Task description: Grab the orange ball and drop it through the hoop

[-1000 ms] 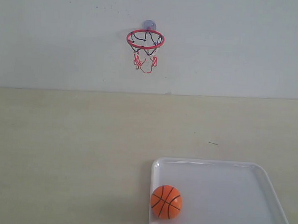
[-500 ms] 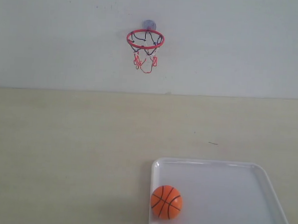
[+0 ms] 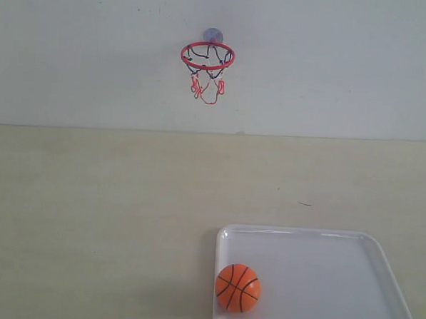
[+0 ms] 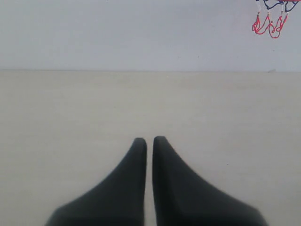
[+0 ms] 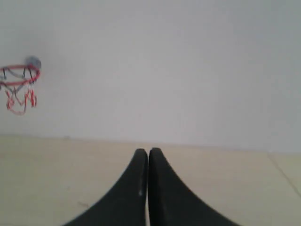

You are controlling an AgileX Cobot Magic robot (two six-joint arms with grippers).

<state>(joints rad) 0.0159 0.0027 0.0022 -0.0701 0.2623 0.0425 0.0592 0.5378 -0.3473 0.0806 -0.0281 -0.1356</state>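
In the near left corner of a shallow white plastic tray [image 3: 323, 234], close against its rim: a small orange toy basketball with black seams [image 3: 238, 288]. High on the pale wall beyond the beige table [image 3: 96, 210], a miniature red-ringed hoop with a black-and-red string net [image 3: 208, 55]. Left gripper [image 4: 149, 140] pinched to a thin slit, gripping nothing; right gripper [image 5: 148, 150] likewise closed, empty. Cannot place the basketball relative to either pair of fingers, with it visible in the exterior view alone.
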